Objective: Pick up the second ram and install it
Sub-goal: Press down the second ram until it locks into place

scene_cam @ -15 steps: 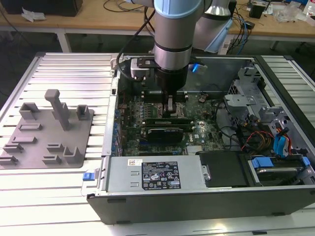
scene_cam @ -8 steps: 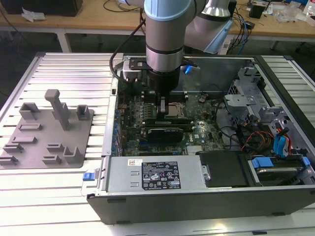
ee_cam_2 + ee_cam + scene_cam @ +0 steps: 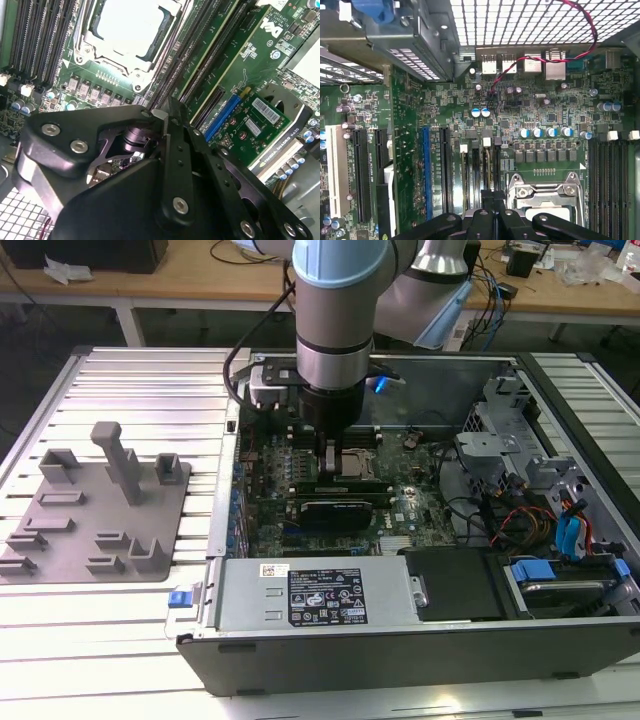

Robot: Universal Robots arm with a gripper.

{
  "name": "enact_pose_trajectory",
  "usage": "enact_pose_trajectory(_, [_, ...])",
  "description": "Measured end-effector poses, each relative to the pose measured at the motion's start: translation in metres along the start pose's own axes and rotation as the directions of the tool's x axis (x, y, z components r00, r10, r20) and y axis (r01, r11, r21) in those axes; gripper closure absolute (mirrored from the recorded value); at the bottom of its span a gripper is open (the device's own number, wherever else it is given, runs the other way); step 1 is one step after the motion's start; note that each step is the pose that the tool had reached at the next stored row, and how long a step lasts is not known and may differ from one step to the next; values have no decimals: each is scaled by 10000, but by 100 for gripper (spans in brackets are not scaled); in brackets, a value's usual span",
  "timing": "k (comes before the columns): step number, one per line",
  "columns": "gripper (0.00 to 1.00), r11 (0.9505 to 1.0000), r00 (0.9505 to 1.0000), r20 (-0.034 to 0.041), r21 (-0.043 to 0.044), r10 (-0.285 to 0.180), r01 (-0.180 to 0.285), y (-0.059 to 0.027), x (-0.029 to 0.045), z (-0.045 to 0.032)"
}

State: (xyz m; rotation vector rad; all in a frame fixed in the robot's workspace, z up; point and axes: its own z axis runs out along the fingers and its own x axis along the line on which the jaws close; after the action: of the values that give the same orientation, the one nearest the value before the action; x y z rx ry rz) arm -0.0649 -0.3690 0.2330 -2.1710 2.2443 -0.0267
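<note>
i'm hanging low inside the open computer case (image 3: 400, 640), my gripper (image 3: 327, 455) sitting over the motherboard (image 3: 400, 502) right beside the processor socket (image 3: 358, 462). fingers (image 3: 170, 130) are looking pressed close together, narrow, black links bunched at the tip in both wrist views. the second ram (image 3: 335, 486) is reading as a thin green stick standing in the slots just under my tips in the exterior view, on the side toward the black expansion card (image 3: 338, 508). whether my pads are touching it, i can't tell; my own body is blocking that spot in the second wrist view. in the first wrist view the memory slots (image 3: 476, 170) are running under my fingertips and cutting off there. grey fixture tray (image 3: 95, 515) is sitting well apart, at the exterior view's left.
</note>
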Motion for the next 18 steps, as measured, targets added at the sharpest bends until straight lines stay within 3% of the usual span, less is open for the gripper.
enact_pose_trajectory(12, [92, 10000, 10000, 1, 1, 0, 0, 16, 0, 40])
enact_pose_trajectory(14, [92, 10000, 10000, 14, 7, 0, -1, 15, -2, 10])
enact_pose_trajectory(16, [92, 10000, 10000, 0, 1, 0, 0, 12, 0, -127])
enact_pose_trajectory(18, [92, 10000, 10000, 4, 3, 0, 0, 12, 0, -127])
